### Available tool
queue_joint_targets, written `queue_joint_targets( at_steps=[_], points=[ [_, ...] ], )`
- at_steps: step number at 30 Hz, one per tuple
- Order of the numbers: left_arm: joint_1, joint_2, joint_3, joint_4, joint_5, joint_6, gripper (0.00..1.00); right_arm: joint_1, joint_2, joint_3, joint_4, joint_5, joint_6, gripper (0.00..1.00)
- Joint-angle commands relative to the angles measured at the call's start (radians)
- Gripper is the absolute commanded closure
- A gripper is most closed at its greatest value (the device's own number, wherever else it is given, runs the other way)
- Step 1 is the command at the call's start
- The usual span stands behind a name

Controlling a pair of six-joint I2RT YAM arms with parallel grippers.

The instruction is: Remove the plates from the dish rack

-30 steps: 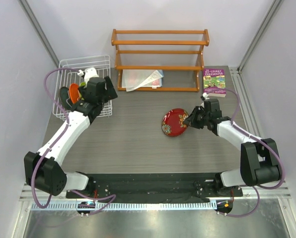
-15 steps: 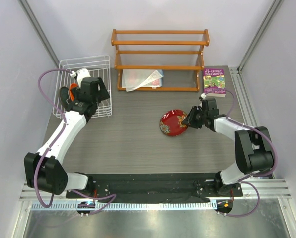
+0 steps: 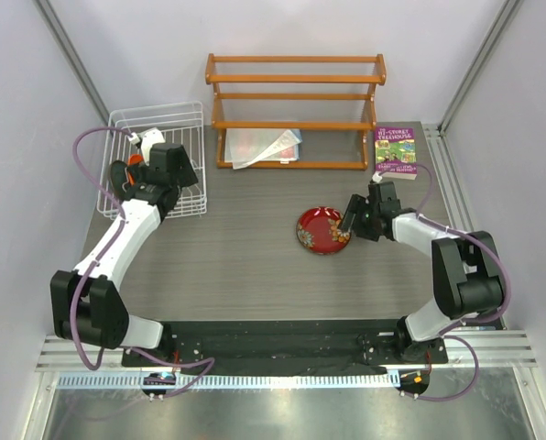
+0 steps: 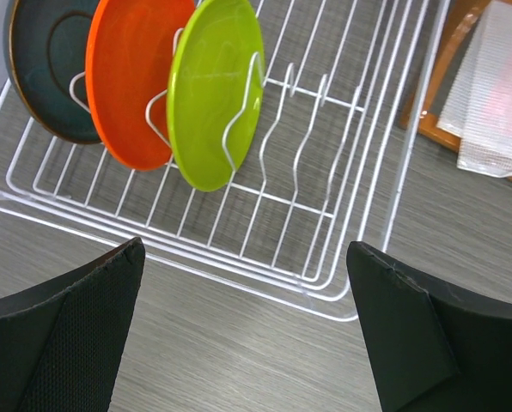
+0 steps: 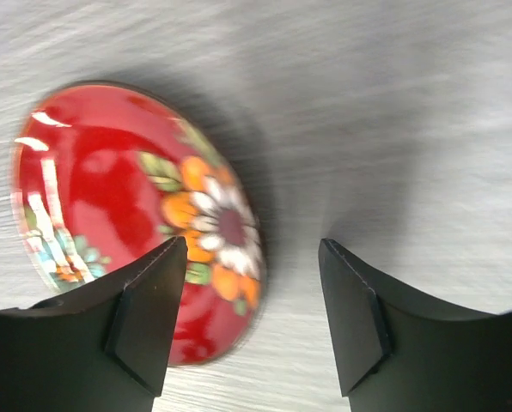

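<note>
The dark red plate (image 3: pixel 323 229) with a flower pattern lies on the table right of centre. My right gripper (image 3: pixel 354 218) hangs at its right rim, jaws open; in the wrist view the plate (image 5: pixel 110 197) is blurred and its rim reaches partway into the gap of the gripper (image 5: pixel 252 253), with no pad touching it. The white wire dish rack (image 3: pixel 154 115) stands at the far left. In it the teal plate (image 4: pixel 45 69), orange plate (image 4: pixel 127 77) and lime green plate (image 4: pixel 209 94) stand upright between tines. My left gripper (image 4: pixel 246 253) hovers wide open above the rack's near edge (image 4: pixel 325 283), holding nothing.
An orange-brown wooden shelf (image 3: pixel 296 92) stands at the back centre with a clear plastic sheet (image 3: pixel 268 147) on its bottom tier. A purple book (image 3: pixel 395 151) lies at the back right, just behind my right arm. Grey walls close in both sides.
My right gripper has opened and let go of the red plate, which dropped from tilted to lying on the table. My left arm has shifted slightly left over the rack.
</note>
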State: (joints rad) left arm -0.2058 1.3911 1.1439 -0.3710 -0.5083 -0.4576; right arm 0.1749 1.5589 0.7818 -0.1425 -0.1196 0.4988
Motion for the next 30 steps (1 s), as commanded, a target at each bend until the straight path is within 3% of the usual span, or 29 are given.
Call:
queue_joint_targets(
  at_steps=[1, 8, 17, 20, 21, 27, 30],
  points=[
    [0.023, 0.042, 0.022, 0.049, -0.054, 0.033, 0.01, 0.000, -0.082, 0.022, -0.089, 0.181, -0.037, 0.31],
    [0.068, 0.135, 0.033, 0.142, -0.111, 0.063, 0.00, 0.000, -0.195, 0.051, -0.118, 0.198, -0.058, 0.31],
    [0.164, 0.272, 0.138, 0.172, -0.018, 0.048, 0.02, 0.000, -0.169, 0.091, -0.124, 0.193, -0.075, 0.31],
    [0.175, 0.330, 0.172, 0.181, 0.016, 0.047, 0.10, 0.000, -0.137, 0.112, -0.124, 0.190, -0.078, 0.31],
    [0.177, 0.350, 0.178, 0.182, 0.022, 0.045, 0.20, 0.000, -0.128, 0.119, -0.124, 0.189, -0.082, 0.31],
    [0.193, 0.407, 0.218, 0.181, 0.045, 0.037, 0.56, 0.000, -0.068, 0.143, -0.123, 0.183, -0.083, 0.32],
    [0.203, 0.428, 0.223, 0.172, 0.057, 0.027, 0.63, 0.000, -0.054, 0.145, -0.120, 0.178, -0.083, 0.32]
  ],
)
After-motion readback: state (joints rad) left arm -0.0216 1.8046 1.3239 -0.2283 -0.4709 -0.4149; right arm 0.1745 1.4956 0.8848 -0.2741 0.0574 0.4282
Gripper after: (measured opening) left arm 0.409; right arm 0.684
